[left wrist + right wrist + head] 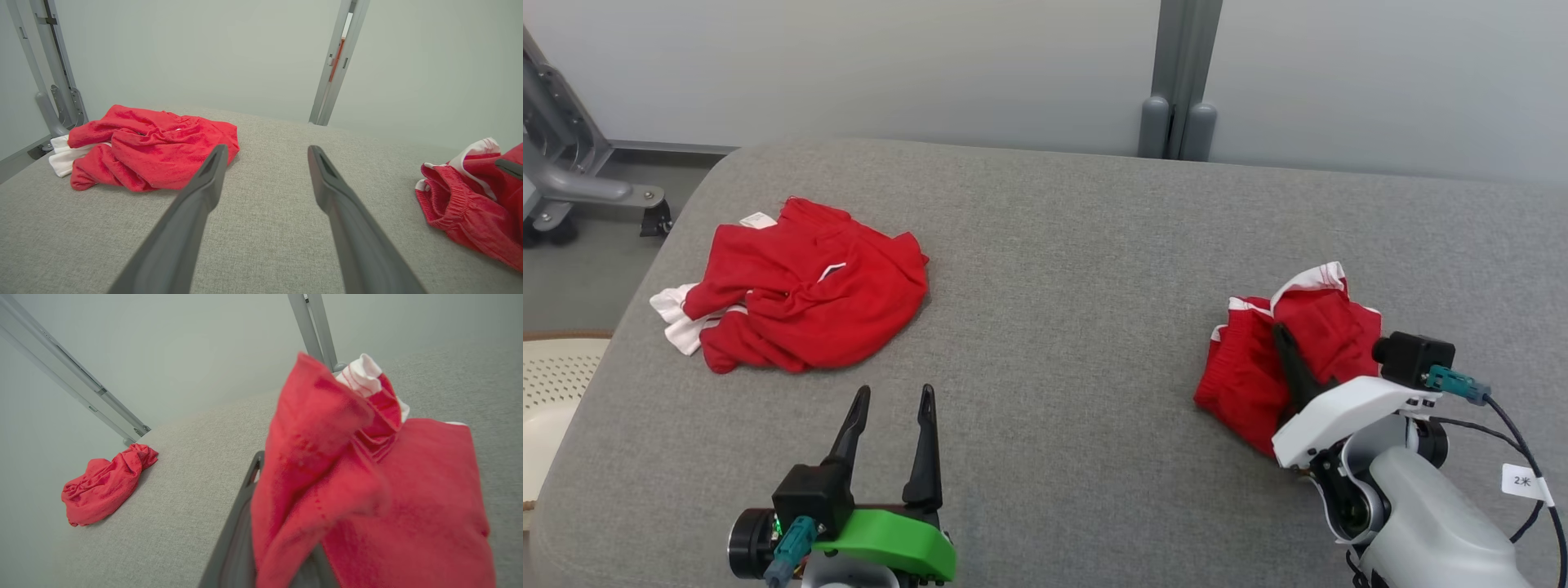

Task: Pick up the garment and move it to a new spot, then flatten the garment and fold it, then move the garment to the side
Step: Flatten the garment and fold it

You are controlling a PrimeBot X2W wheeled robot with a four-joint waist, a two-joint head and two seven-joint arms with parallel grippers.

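While the right gripper (pixel 1284 336) is clenched on a crumpled red garment with white trim (pixel 1327 322), bunched at the right side of the grey fabric-covered table (pixel 1078 286), the left gripper (pixel 893 394) hovers spread wide and empty well above the surface, near a second crumpled red garment (pixel 809 290) at the table's left. A pale wall and a grey metal post (pixel 1180 82) stand behind.
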